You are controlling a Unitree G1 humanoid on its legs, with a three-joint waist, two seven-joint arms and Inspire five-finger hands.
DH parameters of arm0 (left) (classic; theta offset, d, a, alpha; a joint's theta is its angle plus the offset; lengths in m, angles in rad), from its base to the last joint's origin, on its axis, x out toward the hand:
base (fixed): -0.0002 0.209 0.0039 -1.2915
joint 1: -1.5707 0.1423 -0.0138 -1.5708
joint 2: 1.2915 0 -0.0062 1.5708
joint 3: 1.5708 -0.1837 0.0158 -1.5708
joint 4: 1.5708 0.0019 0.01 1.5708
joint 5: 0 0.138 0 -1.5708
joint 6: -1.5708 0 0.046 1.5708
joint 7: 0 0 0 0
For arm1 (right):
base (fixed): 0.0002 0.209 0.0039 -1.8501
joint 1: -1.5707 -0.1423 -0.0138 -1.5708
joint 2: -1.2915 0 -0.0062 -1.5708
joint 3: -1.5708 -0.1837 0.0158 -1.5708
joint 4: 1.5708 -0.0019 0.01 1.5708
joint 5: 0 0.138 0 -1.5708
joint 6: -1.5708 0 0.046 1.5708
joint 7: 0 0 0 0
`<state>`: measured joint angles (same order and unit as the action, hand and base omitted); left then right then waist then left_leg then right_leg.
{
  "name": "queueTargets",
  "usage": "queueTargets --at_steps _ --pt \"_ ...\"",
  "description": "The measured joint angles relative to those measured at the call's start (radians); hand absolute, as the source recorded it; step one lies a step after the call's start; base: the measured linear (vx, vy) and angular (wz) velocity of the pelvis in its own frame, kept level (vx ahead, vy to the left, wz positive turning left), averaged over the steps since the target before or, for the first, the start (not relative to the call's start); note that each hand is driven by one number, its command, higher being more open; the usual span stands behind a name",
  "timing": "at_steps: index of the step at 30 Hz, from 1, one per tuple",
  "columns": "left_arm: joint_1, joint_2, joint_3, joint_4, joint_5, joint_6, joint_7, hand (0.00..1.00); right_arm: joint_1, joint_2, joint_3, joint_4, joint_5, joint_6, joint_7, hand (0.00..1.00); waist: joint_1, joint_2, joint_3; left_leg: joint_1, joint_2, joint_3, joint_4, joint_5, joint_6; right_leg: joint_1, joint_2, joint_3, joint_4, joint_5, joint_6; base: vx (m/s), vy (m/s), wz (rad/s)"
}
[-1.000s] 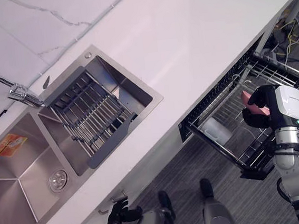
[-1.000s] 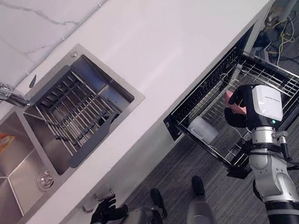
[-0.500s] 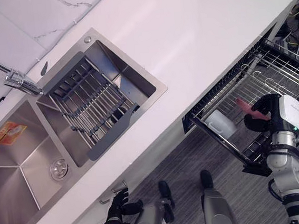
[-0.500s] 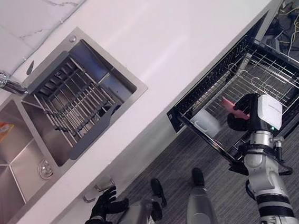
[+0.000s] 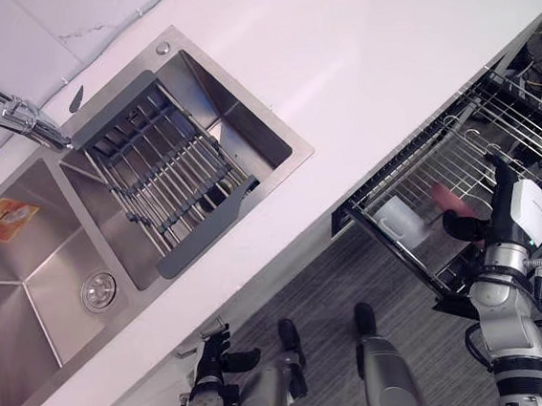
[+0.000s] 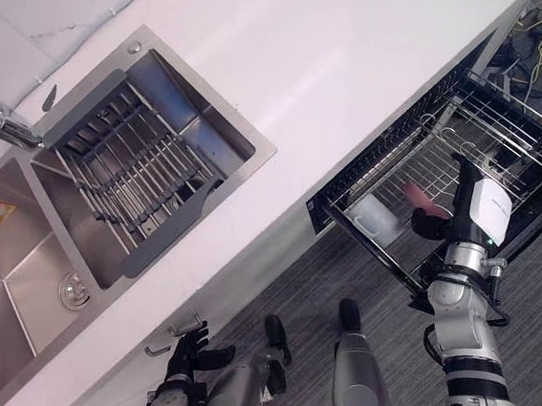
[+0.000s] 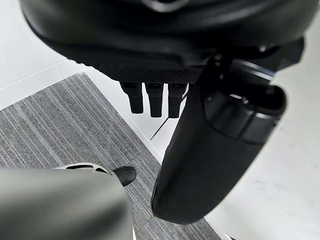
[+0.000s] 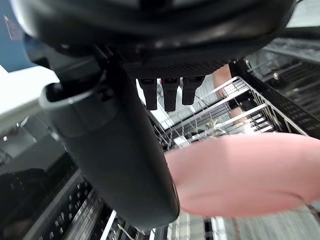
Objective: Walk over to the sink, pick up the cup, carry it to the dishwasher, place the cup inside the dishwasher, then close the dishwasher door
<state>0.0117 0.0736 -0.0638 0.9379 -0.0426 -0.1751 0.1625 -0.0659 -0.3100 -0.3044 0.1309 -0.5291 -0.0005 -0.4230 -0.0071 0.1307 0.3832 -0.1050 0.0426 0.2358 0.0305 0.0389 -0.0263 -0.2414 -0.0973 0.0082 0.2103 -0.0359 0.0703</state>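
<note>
The dish (image 8: 240, 175) is a smooth pale pink one, lying right against the thumb of the right hand (image 8: 117, 150). As far as I can see the fingers are stretched out straight past it rather than wrapped round, so the hand looks open. Hand and dish hang over the pulled-out wire dishwasher rack (image 5: 493, 114), which has a whitish cup (image 5: 400, 221) in its corner just beside the thumb. The sink (image 5: 29, 284) holds a grey drainer basket (image 5: 168, 179) and sits well away, and the left hand (image 5: 212, 357) hangs low and relaxed.
</note>
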Motion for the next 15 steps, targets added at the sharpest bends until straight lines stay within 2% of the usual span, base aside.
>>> queueTargets --at_steps 11,15 --pt "-0.002 0.006 0.000 -0.011 0.001 0.002 0.001 0.90 0.013 0.080 0.017 -0.031 0.079 -0.005 0.010 0.90 0.015 -0.017 -0.004 0.002 -0.003 0.000 -0.011 0.006 0.003 0.012 0.000 0.001 -0.032 0.018 0.005 0.00 0.000 0.00" --pt "-0.002 0.011 0.003 -0.018 0.001 0.002 0.001 0.90 0.027 0.093 0.038 -0.031 0.108 -0.006 0.023 0.90 0.019 -0.032 -0.002 0.002 -0.006 0.000 -0.017 0.009 0.006 0.015 -0.001 0.003 -0.046 0.027 0.007 0.00 0.000 0.00"
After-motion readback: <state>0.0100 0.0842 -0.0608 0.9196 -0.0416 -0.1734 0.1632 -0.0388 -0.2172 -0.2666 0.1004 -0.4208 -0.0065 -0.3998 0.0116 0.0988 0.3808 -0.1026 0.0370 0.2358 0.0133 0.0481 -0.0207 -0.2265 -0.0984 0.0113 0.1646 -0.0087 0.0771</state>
